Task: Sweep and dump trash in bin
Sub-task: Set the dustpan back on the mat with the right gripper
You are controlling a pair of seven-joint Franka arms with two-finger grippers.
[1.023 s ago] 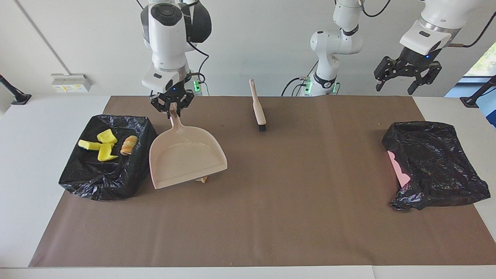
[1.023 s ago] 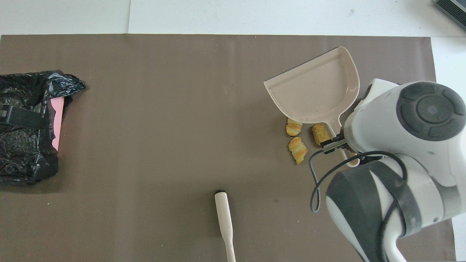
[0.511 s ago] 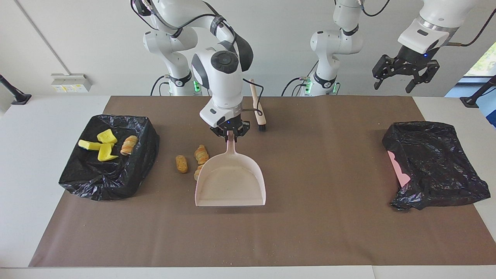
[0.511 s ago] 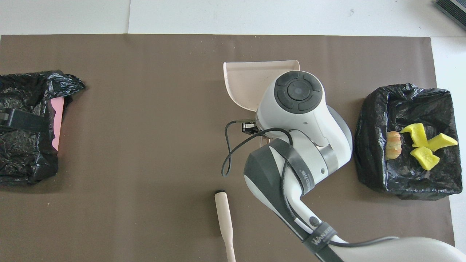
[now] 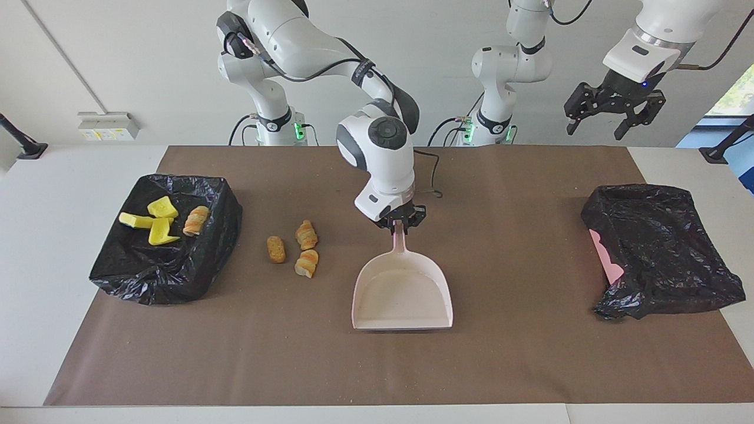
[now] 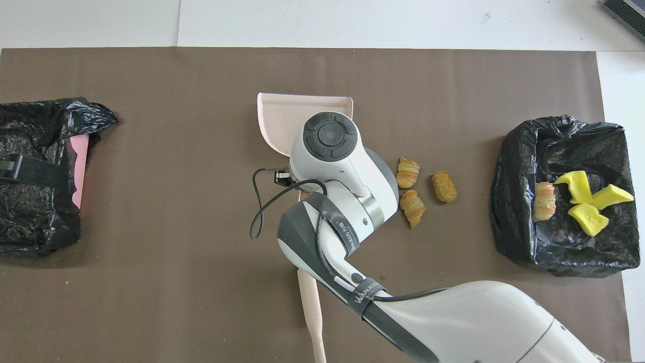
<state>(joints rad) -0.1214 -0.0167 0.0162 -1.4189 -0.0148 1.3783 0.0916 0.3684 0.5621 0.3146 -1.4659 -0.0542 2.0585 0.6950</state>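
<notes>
My right gripper (image 5: 400, 223) is shut on the handle of the beige dustpan (image 5: 403, 294). The pan hangs low over the brown mat near the table's middle, its mouth pointing away from the robots. Loose trash lies on the mat beside it, toward the right arm's end: a brown nugget (image 5: 275, 248) and two orange-striped pieces (image 5: 306, 234) (image 5: 307, 262). The black-bagged bin (image 5: 194, 271) at that end holds three yellow chunks (image 5: 154, 221) and a striped piece (image 5: 196, 219). My left gripper (image 5: 612, 115) hangs open, high over the left arm's end, and waits.
A second black-bagged bin (image 5: 660, 250) with a pink edge sits at the left arm's end. The brush's handle (image 6: 311, 312) shows under my right arm near the robots' edge in the overhead view. A black cable (image 5: 433, 176) loops off the right wrist.
My right gripper has carried the dustpan from beside the bin to the table's middle, turning it, and three scraps on the mat have come into view. The left gripper barely moved.
</notes>
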